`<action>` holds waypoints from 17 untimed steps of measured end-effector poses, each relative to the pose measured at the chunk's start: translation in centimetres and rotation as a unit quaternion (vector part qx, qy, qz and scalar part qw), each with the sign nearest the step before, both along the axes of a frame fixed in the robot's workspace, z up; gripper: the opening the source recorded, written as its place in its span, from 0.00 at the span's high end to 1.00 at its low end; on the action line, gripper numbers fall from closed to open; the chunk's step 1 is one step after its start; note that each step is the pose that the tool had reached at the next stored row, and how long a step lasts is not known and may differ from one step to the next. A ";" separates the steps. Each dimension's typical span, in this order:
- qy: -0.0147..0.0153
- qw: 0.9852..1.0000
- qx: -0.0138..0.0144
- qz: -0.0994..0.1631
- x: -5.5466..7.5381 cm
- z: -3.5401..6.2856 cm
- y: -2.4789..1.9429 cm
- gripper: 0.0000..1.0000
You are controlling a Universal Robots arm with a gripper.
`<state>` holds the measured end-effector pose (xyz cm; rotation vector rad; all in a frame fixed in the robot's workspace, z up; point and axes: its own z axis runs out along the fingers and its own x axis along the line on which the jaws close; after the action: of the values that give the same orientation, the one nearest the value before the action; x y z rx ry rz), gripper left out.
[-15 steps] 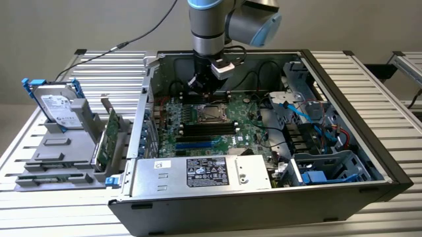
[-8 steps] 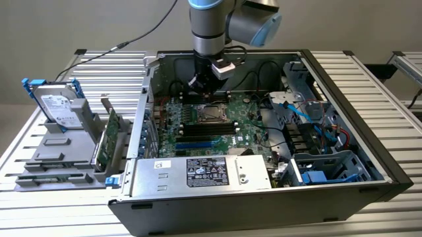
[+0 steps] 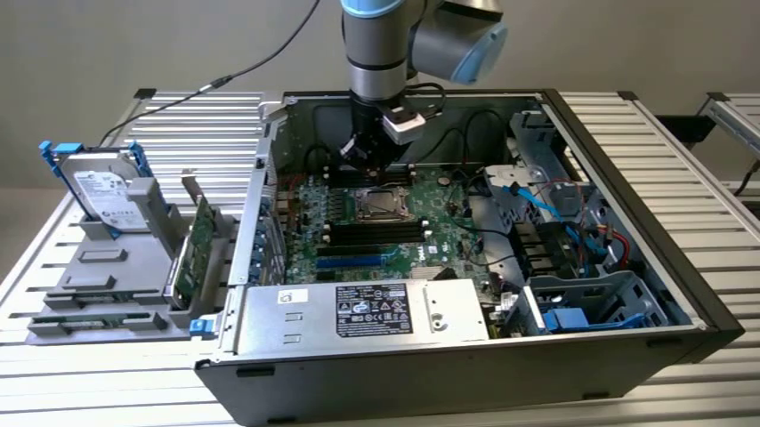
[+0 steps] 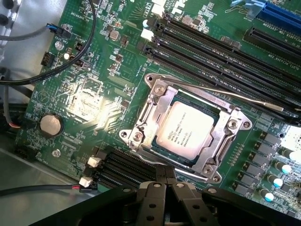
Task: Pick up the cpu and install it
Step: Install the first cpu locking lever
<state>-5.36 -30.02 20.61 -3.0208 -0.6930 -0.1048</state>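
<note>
The cpu (image 4: 186,132), a flat square chip with a dull silver top and small print, lies flat in the motherboard socket, framed by the metal retention bracket (image 4: 151,102). In the exterior view the cpu (image 3: 380,204) sits mid-board inside the open computer case (image 3: 642,178). My gripper (image 4: 165,172) hovers just off the socket's edge, its black fingers (image 4: 159,176) pressed together with nothing between them. In the exterior view the gripper (image 3: 375,165) hangs from the arm just above and behind the socket.
Black memory slots (image 4: 221,52) run beside the socket, and a thin metal lever (image 4: 235,94) crosses its edge. Black cables (image 4: 70,61) loop over the board. Outside the case stand a hard drive in a blue bracket (image 3: 101,191) and a green card (image 3: 196,249). The power supply (image 3: 368,311) fills the case's near side.
</note>
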 end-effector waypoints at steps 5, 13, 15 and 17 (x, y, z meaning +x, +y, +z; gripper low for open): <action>0.001 1.000 0.000 0.002 0.0 -0.01 -0.08 0.89; 0.010 1.000 0.000 0.008 0.0 -0.13 -0.16 0.89; 0.012 1.000 0.000 0.012 0.0 -0.16 -0.16 0.89; 0.012 1.000 0.000 0.016 0.1 -0.16 -0.16 0.89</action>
<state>-5.25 -30.18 20.45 -3.0046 -0.7380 -0.0659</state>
